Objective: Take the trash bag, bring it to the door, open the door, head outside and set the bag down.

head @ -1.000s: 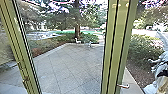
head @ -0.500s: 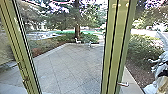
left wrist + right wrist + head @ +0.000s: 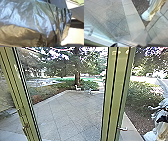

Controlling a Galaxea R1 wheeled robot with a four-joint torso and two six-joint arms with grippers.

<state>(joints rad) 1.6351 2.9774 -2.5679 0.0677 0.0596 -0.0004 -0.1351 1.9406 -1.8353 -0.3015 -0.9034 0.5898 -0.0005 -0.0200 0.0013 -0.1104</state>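
The trash bag (image 3: 25,21), shiny and silvery grey with a brownish lower part, lies large before my left wrist camera, its plastic gathered into folds at one end. How my left gripper holds it cannot be made out. In the head view a green-framed glass door (image 3: 120,97) stands at the right with a metal handle (image 3: 122,129) on its edge. Another green frame post (image 3: 18,97) slants down the left side, bearing a small fitting (image 3: 25,127). My right wrist camera looks down on paving (image 3: 115,23) beside a metal threshold strip (image 3: 126,43).
Beyond the frames a tiled yard (image 3: 67,114) runs back to a tree (image 3: 77,69) and low shrubs. Two small pale figures (image 3: 78,87) stand at its far edge. A pale statue (image 3: 161,114) stands at the right, beside a planted bed (image 3: 140,119).
The right-hand door's edge and its handle have shifted slightly left and up, as the door swings a little. The yard and the left post hold the same place.
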